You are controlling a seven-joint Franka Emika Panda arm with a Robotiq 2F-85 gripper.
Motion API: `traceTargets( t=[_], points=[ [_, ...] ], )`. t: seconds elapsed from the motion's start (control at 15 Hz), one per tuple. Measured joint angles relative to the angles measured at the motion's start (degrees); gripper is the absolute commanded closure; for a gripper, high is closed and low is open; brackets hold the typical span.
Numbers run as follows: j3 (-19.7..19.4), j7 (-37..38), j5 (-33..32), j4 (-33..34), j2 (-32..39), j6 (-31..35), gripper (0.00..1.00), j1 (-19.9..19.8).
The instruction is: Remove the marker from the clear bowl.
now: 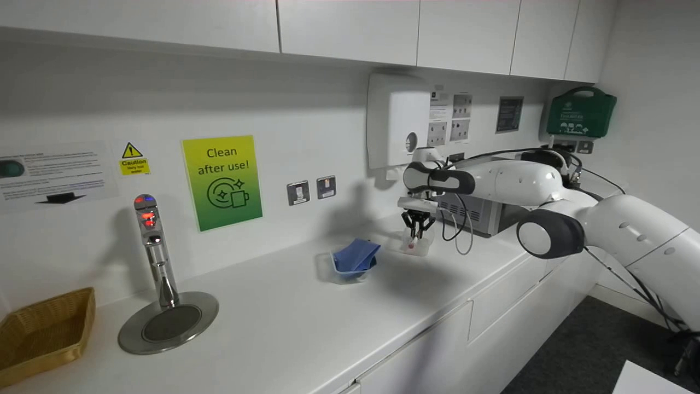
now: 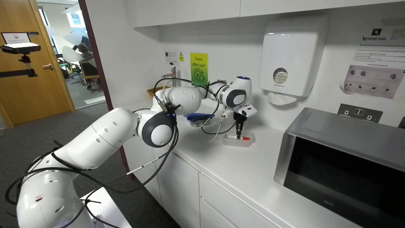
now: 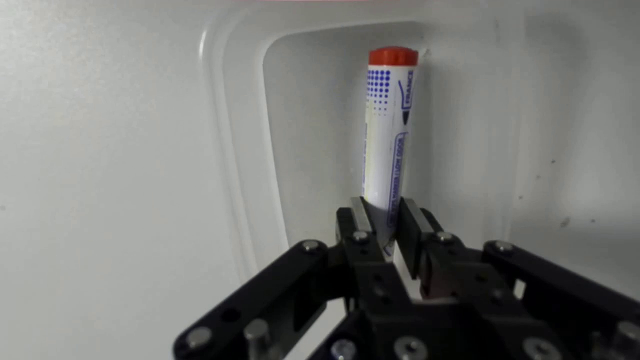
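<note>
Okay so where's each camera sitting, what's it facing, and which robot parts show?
In an exterior view: at the tap end, facing along the counter; arm and hand show.
In an exterior view: at the microwave end, facing back toward the tap; arm and hand show.
Wrist view: on the arm, above the clear bowl, facing down at the marker; only the hand shows.
Both exterior views share the counter, arm and blue folded object.

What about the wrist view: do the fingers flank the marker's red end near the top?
No, the fingers flank the white part of the marker, and that red end lies beyond them.
</note>
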Motion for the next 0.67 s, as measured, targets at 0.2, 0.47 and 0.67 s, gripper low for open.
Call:
traceTargets(
  t=[0.2, 0.47, 0.67],
  points=[
    [0.64, 0.0, 0.0, 1.9, -0.44, 0.0, 0.95, 0.54],
    [1.24, -0.18, -0.01, 3.77, -1.32, 0.01, 0.95, 2.33],
    [1.49, -0.42, -0.07, 4.3, -1.92, 0.01, 0.95, 4.09]
  ],
)
